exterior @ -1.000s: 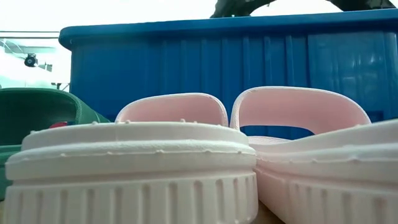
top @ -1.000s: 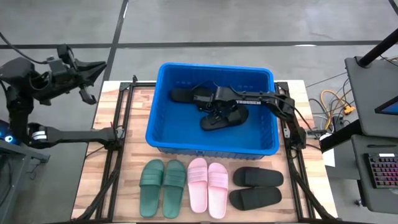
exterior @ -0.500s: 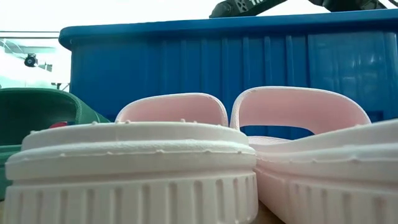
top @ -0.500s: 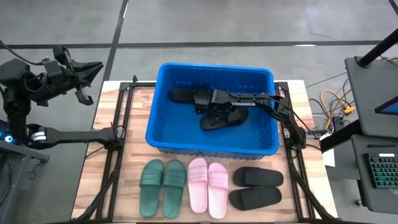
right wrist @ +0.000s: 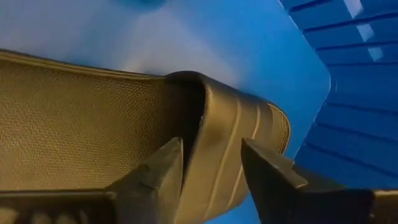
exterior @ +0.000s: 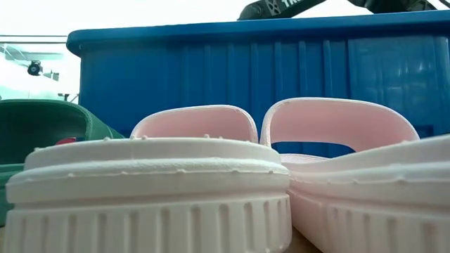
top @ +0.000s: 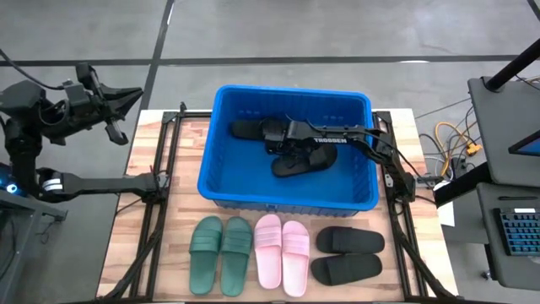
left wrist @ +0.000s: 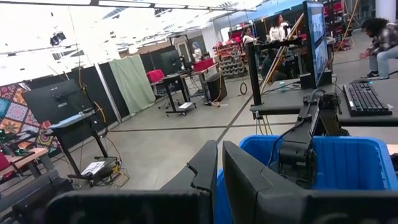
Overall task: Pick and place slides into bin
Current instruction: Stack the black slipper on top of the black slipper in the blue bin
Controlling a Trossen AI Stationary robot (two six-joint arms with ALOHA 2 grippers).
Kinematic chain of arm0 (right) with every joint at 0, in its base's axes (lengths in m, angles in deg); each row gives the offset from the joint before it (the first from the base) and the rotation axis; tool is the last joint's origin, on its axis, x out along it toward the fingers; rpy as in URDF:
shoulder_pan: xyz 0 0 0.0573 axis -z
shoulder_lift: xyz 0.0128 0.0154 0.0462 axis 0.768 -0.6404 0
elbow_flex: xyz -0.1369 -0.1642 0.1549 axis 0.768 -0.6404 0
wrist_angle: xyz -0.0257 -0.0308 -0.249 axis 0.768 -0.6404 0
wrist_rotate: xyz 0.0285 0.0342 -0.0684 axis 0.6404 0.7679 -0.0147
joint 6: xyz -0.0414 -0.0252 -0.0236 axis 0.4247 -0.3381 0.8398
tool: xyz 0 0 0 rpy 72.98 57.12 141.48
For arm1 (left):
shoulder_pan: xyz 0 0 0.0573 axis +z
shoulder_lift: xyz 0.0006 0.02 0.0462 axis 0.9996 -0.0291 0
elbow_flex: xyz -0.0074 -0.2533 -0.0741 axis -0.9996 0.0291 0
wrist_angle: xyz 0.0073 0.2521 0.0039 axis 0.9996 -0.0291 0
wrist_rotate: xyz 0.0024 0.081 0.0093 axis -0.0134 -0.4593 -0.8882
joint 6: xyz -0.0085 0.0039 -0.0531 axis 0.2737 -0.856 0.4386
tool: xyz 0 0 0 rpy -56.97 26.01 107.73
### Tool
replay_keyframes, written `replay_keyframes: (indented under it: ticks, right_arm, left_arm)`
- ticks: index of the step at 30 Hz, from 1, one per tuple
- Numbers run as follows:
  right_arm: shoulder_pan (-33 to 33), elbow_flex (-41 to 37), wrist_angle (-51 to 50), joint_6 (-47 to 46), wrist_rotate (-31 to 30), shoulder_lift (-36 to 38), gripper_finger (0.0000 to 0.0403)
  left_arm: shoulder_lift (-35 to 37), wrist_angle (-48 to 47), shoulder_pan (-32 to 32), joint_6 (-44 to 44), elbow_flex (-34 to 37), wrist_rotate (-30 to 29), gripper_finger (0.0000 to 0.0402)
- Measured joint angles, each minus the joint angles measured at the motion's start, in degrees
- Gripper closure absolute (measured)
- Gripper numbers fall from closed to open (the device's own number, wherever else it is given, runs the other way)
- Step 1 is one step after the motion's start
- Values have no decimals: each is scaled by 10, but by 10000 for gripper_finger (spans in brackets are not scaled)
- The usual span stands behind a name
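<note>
The right gripper point(top: 272, 138) is down inside the blue bin point(top: 221, 190), with its fingers point(right wrist: 158, 171) spread a little on each side of a black slide's point(right wrist: 93, 130) strap. It looks like it is closing on the strap, not squeezing hard yet. Two black slides point(top: 302, 160) lie in the bin. The green pair point(top: 221, 253), pink pair point(top: 282, 253) and another black pair point(top: 348, 255) wait on the table in front. The slides look light, bendy and rubbery, so the wide strap is the best place to grab. The arm says "TROSSEN". The left gripper point(top: 114, 100) hangs off the table's side, shut.
</note>
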Motion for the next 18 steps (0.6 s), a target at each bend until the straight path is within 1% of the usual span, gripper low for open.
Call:
replay_keyframes:
  ticks: [5,14,18]
  right_arm:
    - [0,-9,7,20,2,0,267]
    - [0,-44,30,13,3,2,258]
    - [0,-44,30,-3,0,2,267]
  left_arm:
    - [2,0,0,0,0,0,391]
    - [3,0,0,0,0,0,391]
    - [4,0,0,0,0,0,391]
